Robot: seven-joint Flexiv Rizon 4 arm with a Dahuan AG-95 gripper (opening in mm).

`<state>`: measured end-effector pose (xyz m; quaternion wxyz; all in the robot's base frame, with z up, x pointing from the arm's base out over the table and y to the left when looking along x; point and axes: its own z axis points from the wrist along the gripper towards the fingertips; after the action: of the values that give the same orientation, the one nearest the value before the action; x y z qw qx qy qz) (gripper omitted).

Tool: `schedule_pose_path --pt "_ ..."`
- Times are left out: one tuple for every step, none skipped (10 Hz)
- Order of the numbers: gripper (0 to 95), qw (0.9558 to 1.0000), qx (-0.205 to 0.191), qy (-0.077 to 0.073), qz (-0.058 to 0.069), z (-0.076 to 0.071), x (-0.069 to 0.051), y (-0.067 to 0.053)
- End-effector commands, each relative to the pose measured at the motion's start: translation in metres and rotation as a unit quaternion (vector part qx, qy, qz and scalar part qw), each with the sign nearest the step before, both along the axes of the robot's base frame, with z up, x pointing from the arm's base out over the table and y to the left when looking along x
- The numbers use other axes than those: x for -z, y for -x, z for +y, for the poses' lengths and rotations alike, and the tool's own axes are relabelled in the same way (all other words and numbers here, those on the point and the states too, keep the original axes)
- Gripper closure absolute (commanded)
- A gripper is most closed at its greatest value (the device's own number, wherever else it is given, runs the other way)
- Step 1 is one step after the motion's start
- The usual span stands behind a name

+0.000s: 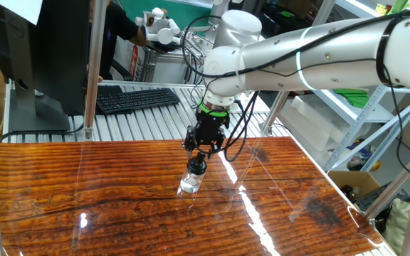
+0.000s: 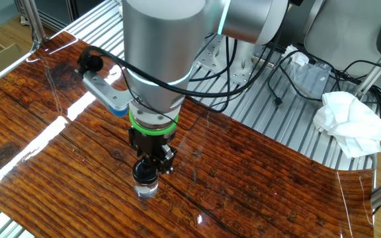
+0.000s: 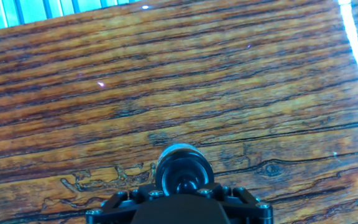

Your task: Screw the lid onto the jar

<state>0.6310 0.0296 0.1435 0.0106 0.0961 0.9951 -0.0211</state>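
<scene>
Pincer: my pincer (image 1: 202, 154) points straight down over the table (image 1: 119, 206), its tips right at the top of the jar.
Opening: the jaws stand partly open, but I cannot tell from any of the three views whether they have hold of anything.
Lid: the lid (image 1: 198, 166) sits directly beneath the pincer, on the mouth of the jar, dark and round; in the hand view it shows just ahead of the pincer body (image 3: 184, 173).
Jar: the jar (image 1: 191, 183) stands on the table under the lid, leaning away from upright in one fixed view; from the other fixed view (image 2: 146, 189) only its clear base peeks out below the pincer.
Seating: I think the lid is on the thread, though I can't confirm it sits square.
Risk, tipping: if I lift while a finger is caught on the lid's edge, the light jar comes up or topples, since nothing else holds it down.
Risk, cross-thread: if the lid sits crooked, another turn would jam it, not tighten it.
Risk, spin: the jar rests loose on glossy wood, so a twist may turn the jar along with the lid.
Risk, blind view: in the hand view the lid hides most of the clear glass.
</scene>
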Motion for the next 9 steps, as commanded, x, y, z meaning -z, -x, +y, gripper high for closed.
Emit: schedule_pose_path --pt "38.0 1.0000 -0.006 -0.002 0.007 -0.0001 -0.0023 0.0004" --pt "38.0 0.9999 -0.008 -0.001 0.007 -0.0001 -0.0023 0.0004" --pt "38.0 0.9999 -0.011 -0.001 0.005 -0.0001 -0.0023 0.0004" --pt "38.0 0.9999 -0.014 0.000 0.002 -0.0001 -0.0023 0.0004" --pt "38.0 0.9999 -0.015 0.000 0.001 -0.0001 -0.0023 0.0004" --pt "38.0 0.9999 -0.017 0.000 0.000 -0.0001 -0.0023 0.0004" --pt "38.0 0.9998 -0.017 -0.002 -0.004 -0.0001 -0.0023 0.0004" --pt "38.0 0.9997 -0.018 -0.002 -0.013 -0.0001 -0.0023 0.0004" --pt "38.0 0.9996 -0.023 0.000 -0.017 -0.0001 -0.0023 0.0004"
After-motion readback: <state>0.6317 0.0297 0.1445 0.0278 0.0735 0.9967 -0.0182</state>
